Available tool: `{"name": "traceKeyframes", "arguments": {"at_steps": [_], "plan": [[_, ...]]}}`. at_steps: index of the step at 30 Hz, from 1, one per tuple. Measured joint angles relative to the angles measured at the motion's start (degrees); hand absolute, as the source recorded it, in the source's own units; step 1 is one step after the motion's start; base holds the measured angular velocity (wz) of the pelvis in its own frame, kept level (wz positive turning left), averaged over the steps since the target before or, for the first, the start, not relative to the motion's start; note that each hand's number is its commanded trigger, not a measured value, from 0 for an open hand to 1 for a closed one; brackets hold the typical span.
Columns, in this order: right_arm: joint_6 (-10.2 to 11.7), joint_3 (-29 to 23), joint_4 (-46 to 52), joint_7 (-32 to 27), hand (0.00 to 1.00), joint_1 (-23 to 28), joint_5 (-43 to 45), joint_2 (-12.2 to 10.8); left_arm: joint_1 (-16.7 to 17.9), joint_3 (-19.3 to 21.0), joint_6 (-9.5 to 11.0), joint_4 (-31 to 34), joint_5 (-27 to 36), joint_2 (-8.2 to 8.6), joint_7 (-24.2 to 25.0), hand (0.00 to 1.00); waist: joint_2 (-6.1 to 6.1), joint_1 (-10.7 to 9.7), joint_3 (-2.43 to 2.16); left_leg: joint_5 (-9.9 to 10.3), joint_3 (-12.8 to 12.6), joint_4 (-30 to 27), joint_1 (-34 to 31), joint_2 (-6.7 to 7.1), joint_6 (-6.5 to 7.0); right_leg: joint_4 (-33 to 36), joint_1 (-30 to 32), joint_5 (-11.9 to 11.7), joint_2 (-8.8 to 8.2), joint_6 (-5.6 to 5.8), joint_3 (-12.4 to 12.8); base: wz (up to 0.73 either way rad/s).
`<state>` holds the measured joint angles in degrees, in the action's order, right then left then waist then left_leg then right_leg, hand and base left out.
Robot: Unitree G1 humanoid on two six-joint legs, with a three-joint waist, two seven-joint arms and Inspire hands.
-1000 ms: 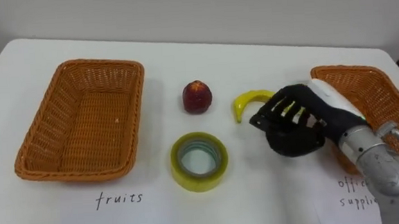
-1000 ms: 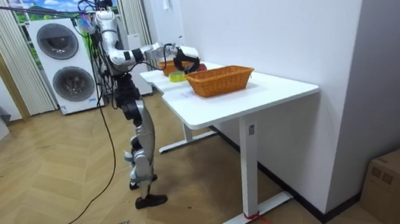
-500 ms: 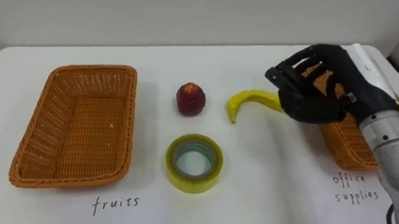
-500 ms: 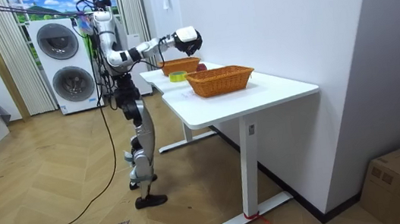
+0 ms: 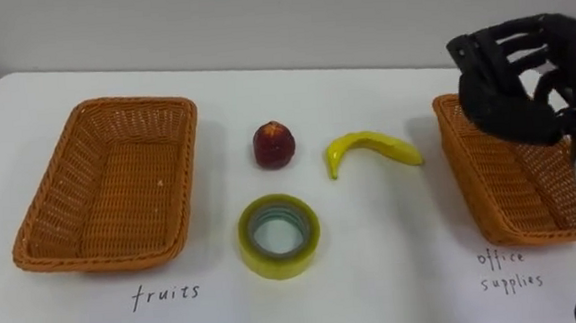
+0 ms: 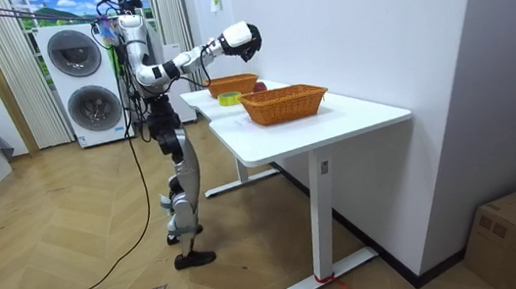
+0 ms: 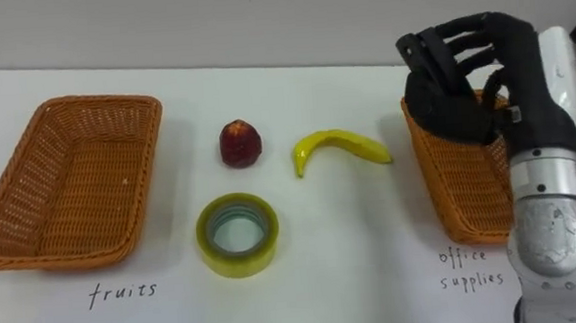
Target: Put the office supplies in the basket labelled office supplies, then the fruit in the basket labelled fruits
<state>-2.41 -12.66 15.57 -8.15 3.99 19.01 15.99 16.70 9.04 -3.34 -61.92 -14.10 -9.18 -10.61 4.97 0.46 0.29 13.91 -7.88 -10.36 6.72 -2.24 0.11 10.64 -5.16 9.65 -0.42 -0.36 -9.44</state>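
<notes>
A yellow banana lies on the white table, between a red fruit and the right wicker basket that has "office supplies" written before it. In front of the red fruit sits a roll of yellow tape. At the left stands the wicker basket marked "fruits", with nothing in it. My right hand is raised high above the near left corner of the right basket, fingers loosely curled and holding nothing. In the room view that hand hangs well above the table.
The table's far edge runs along a wall, and its near edge carries the two handwritten labels. Bare tabletop lies between the tape and the right basket. In the room view, washing machines stand behind me.
My right hand has risen from just over the banana, up and to the right, above the right basket. The banana stays on the table, now uncovered.
</notes>
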Motion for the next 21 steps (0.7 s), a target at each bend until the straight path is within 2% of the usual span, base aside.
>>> {"name": "traceKeyframes", "arguments": {"at_steps": [9,15,21], "plan": [[-0.03,-2.23,-4.42,-5.89,1.00,0.01,1.02,0.46,0.71,0.95,-0.35,0.11,-0.15,-0.03,0.04,0.00,0.04,-0.42,0.09,0.00,0.02,0.17,-0.12,-0.02,-0.01,-0.04,0.21,0.00,0.01,0.00,-0.05,0.00],[-0.03,-2.24,-4.42,-6.76,1.00,0.01,1.67,0.51,0.71,0.95,-0.44,0.39,-1.26,-0.03,0.04,0.00,-0.38,-0.77,-0.14,0.00,-0.02,0.21,-0.06,-0.02,-0.01,-0.04,0.23,0.00,0.01,0.01,-0.06,0.00],[0.02,-2.24,-5.48,-6.78,1.00,0.38,1.58,0.50,0.81,0.97,-0.44,0.30,-1.71,-0.03,0.10,0.00,-0.17,-0.84,-0.34,-0.01,-0.06,-0.10,-0.01,-0.03,-0.02,-0.08,0.16,0.00,0.01,0.01,-0.07,0.00]]}}
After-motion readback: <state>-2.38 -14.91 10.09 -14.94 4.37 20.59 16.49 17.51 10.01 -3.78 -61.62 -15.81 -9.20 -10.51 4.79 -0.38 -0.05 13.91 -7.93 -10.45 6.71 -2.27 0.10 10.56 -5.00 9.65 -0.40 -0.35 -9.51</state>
